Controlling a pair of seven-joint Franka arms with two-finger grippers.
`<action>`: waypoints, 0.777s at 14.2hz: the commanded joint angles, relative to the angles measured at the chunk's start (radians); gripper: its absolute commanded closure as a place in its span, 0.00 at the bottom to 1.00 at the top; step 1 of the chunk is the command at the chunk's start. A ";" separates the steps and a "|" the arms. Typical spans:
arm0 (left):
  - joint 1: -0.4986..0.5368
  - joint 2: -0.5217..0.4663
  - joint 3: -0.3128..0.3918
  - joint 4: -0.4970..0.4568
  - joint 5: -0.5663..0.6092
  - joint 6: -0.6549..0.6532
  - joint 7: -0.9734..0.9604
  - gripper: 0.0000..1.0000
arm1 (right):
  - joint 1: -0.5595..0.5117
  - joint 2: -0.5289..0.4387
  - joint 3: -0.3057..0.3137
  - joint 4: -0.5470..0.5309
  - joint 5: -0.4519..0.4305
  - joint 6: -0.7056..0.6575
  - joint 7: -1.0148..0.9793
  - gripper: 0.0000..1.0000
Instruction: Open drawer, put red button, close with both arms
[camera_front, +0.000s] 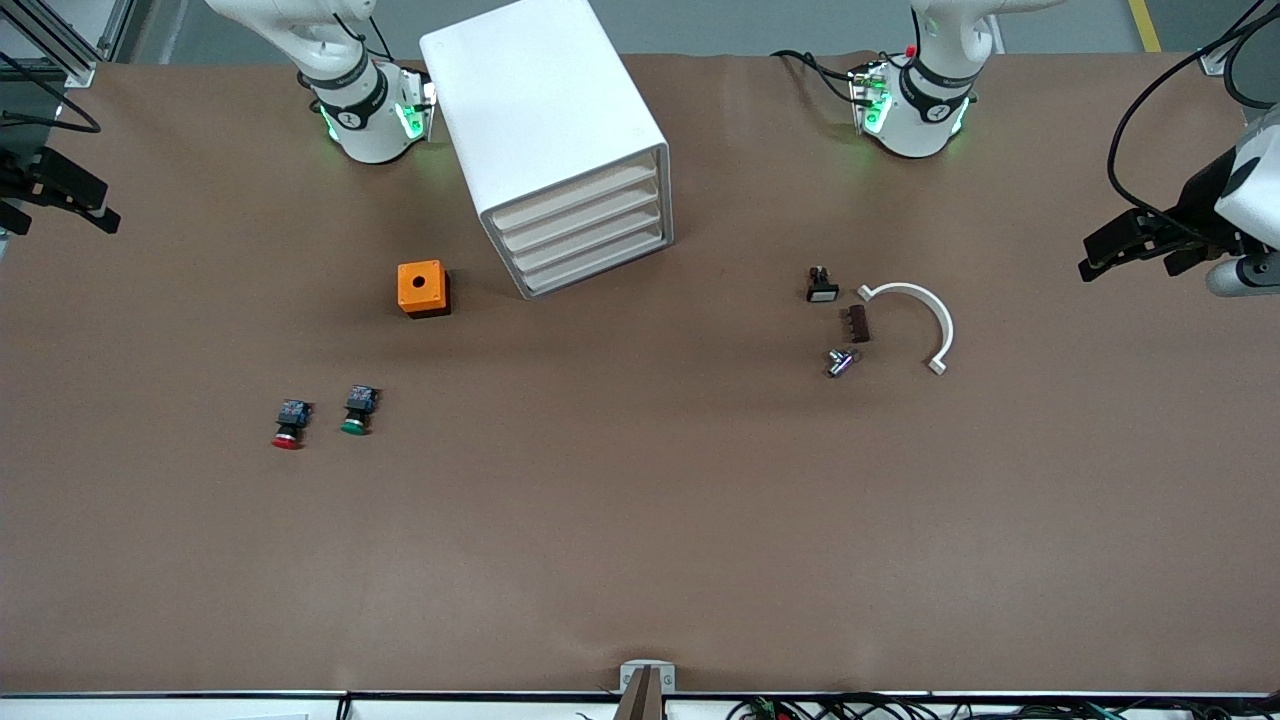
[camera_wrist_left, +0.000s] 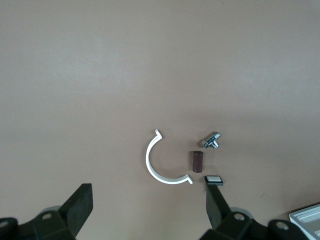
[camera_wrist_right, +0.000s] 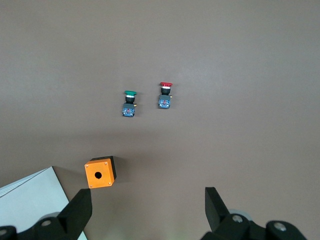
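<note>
both grippers hang high at the worktop's two ends, nothing held: the left gripper (camera_front: 1125, 245) with its fingers spread wide, as its own wrist view shows, and the right gripper (camera_front: 60, 195) likewise spread in its wrist view. all four drawers of the white cabinet (camera_front: 560, 140) sit flush, so opening one is the step in hand. the drawer (camera_front: 590, 262), lowest of the stack, shows only a thin off-white front strip with no obvious handle, so i judge a gripper needs to come in low and square to that front, catch the lip, and pull straight along the cabinet's slanted axis while the other arm perhaps steadies the body. the red button (camera_front: 289, 424) lies on the worktop toward the right arm's end, just beside the green button (camera_front: 356, 410) and nearer the front camera than the orange box (camera_front: 423, 288).

the right wrist view shows the red cap and bluish body marks clearly. the left wrist view shows the white half-ring clip (camera_wrist_left: 161, 162), a brown block (camera_wrist_left: 198, 161), a metal fitting (camera_wrist_left: 212, 140) and a small black switch (camera_wrist_left: 214, 180).
</note>
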 joint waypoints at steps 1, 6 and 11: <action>0.009 0.008 -0.008 0.025 0.008 -0.022 0.010 0.00 | -0.014 -0.006 0.008 0.003 -0.012 -0.005 -0.008 0.00; 0.005 0.010 -0.005 0.030 0.013 -0.022 0.004 0.00 | -0.014 -0.006 0.008 0.003 -0.012 -0.005 -0.008 0.00; 0.012 0.014 -0.002 0.031 0.005 -0.070 0.012 0.00 | -0.014 -0.003 0.008 0.003 -0.016 0.002 -0.009 0.00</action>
